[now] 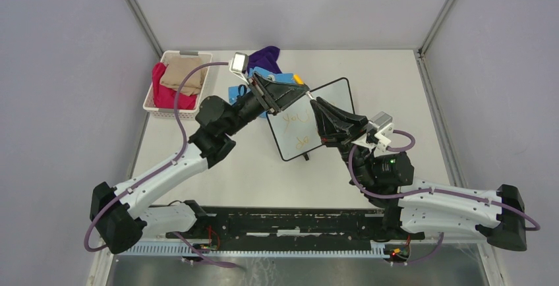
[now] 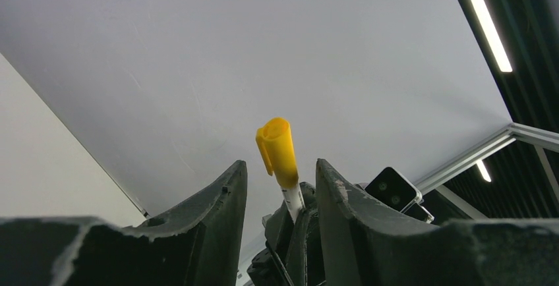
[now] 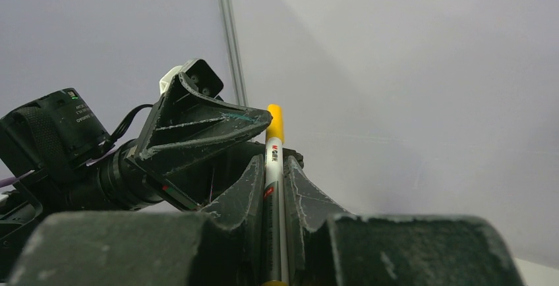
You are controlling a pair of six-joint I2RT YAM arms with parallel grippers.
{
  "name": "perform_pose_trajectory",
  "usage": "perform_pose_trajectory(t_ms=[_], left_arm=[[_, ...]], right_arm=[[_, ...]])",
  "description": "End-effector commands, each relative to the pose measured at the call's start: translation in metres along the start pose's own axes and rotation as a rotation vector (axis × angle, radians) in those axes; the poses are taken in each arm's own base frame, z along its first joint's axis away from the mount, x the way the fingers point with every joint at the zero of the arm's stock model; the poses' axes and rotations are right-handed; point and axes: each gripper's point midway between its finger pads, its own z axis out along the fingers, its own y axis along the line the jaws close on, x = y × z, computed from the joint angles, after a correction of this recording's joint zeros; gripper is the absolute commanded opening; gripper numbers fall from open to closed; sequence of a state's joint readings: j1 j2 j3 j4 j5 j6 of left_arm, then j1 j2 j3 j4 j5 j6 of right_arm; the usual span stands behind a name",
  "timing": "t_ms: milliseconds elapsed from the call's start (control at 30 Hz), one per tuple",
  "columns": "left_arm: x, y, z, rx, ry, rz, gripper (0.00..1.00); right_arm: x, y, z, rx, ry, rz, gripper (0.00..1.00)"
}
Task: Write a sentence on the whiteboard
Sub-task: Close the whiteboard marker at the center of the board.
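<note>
The whiteboard (image 1: 333,98) lies tilted at the table's middle, with the sentence (image 1: 298,129) as faint orange words in two lines on its left half. My right gripper (image 3: 273,161) is shut on a white marker (image 3: 273,179) with a yellow cap (image 2: 278,146), held up above the board. My left gripper (image 2: 280,165) faces it tip to tip. Its jaws stand open on either side of the cap, with a gap on both sides. In the top view the two grippers meet over the middle of the board's upper edge, the left gripper (image 1: 303,92) against the right gripper (image 1: 316,104).
A white basket (image 1: 186,54) with red and tan cloths stands at the back left. Blue and purple cloths (image 1: 265,59) lie behind the board, under the left arm. Grey walls close in the table at the back and sides.
</note>
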State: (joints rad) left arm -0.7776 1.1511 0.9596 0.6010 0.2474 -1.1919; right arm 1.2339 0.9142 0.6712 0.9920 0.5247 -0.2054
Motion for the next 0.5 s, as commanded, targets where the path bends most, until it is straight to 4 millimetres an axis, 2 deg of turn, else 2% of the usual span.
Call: perform_pose_trajectory(t_ms=[0, 100, 167, 333, 467], left_arm=[[0.003, -0.022, -0.003, 0.076, 0.019, -0.007, 0.49], [0.001, -0.023, -0.004, 0.076, 0.009, -0.001, 0.50], [-0.004, -0.021, -0.006, 0.050, -0.015, 0.010, 0.54], [-0.028, -0.012, -0.011, -0.032, -0.090, 0.034, 0.63], [-0.034, -0.017, -0.010, -0.016, -0.092, 0.042, 0.63]], right_arm=[[-0.010, -0.002, 0.003, 0.012, -0.033, 0.024, 0.00], [-0.011, -0.002, 0.003, 0.012, -0.034, 0.025, 0.00], [-0.012, -0.003, 0.002, 0.012, -0.038, 0.027, 0.00], [-0.013, -0.003, 0.000, 0.005, -0.035, 0.030, 0.00], [-0.011, -0.003, -0.001, 0.005, -0.031, 0.027, 0.00]])
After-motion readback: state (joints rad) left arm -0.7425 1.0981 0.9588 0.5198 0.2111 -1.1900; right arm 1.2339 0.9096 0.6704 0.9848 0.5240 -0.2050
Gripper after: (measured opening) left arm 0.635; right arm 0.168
